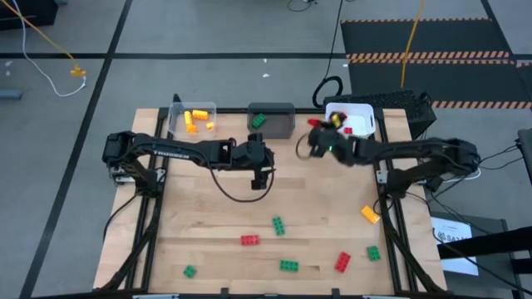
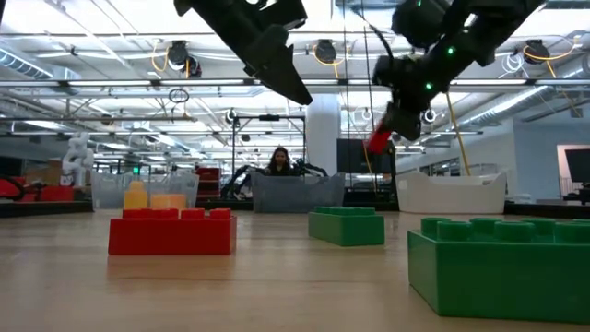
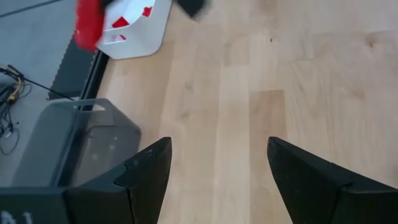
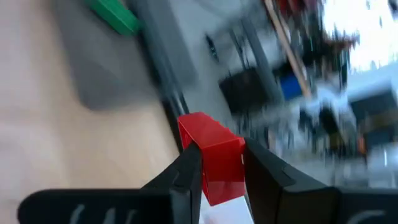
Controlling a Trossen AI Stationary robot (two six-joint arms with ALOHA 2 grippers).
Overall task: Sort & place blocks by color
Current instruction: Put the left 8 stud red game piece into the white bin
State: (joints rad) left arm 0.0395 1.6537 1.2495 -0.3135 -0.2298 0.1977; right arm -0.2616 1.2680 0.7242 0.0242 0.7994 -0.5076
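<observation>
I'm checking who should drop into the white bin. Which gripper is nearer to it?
Right. The right gripper, shut on a red block, hangs at the white bin's left edge. The left gripper, open, is farther off, below the dark grey bin.

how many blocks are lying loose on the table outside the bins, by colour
green blocks: 4
red blocks: 2
orange blocks: 1
total: 7
not counted: the held red block in the right gripper
</observation>
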